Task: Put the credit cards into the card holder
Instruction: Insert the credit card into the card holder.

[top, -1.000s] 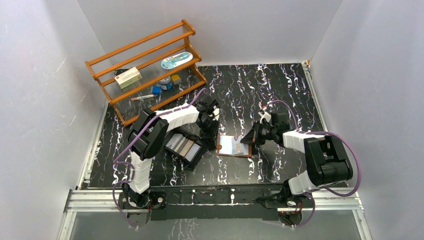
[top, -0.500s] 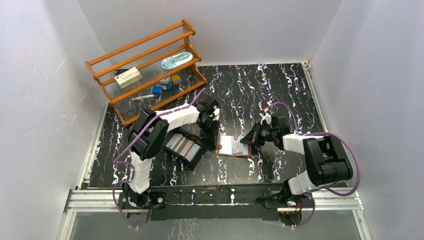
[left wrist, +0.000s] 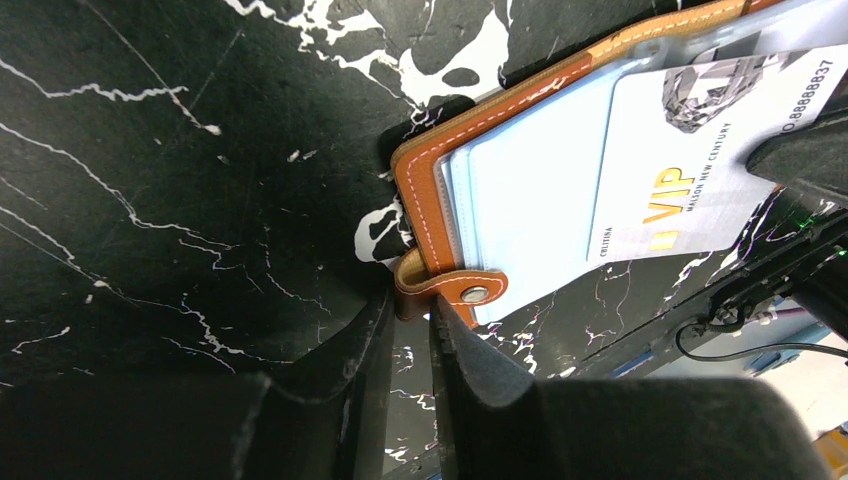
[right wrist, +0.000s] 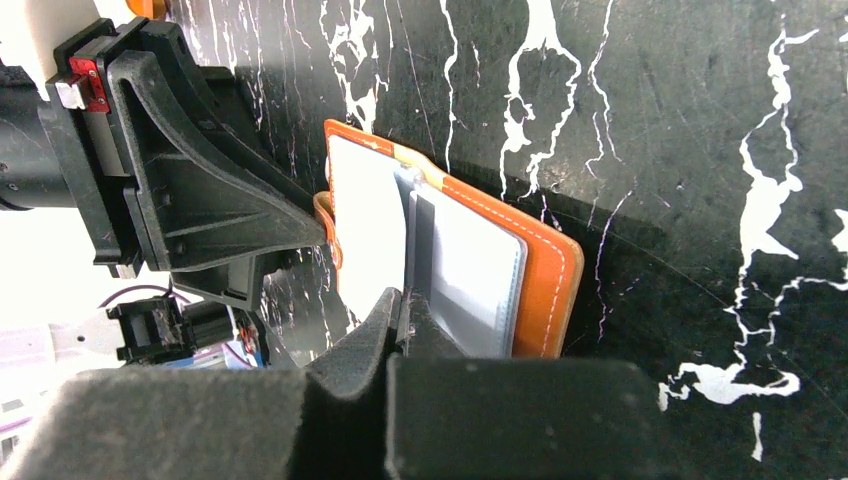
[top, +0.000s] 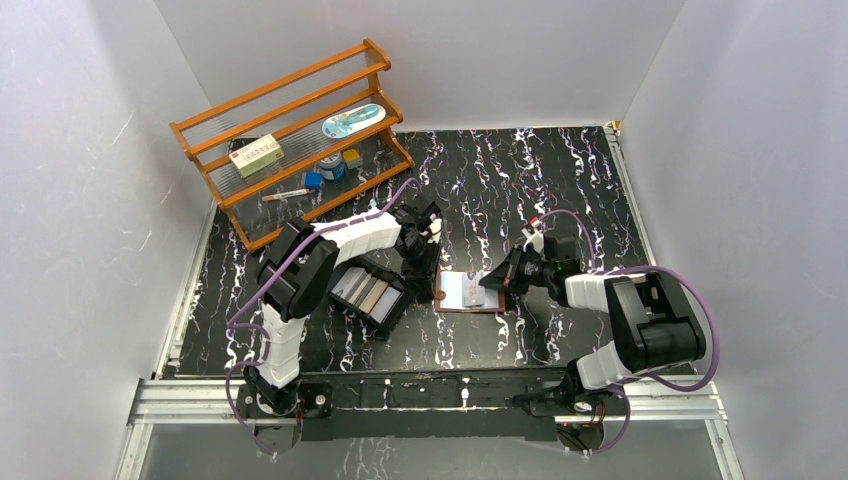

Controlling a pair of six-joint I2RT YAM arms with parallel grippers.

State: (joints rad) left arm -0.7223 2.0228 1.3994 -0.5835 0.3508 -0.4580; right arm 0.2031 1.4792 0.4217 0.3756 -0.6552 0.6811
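Observation:
The brown leather card holder (top: 470, 294) lies open on the black marbled table. My left gripper (left wrist: 410, 300) is shut on its strap tab, just beside the snap stud (left wrist: 475, 293), at the holder's left edge (top: 437, 285). My right gripper (right wrist: 402, 300) is shut on a silver-white VIP credit card (left wrist: 680, 160), which lies over the pale inner pockets (left wrist: 530, 190). In the right wrist view that card (right wrist: 418, 245) stands edge-on against the pockets. More credit cards (top: 366, 291) lie in a black tray (top: 392, 315) left of the holder.
A wooden rack (top: 290, 125) with a box, a small case and other small items stands at the back left. The left arm (top: 345, 235) reaches over the tray. White walls close in the table on three sides.
My right gripper has stayed in place with the card, over the open holder. The left gripper has stayed on the strap.

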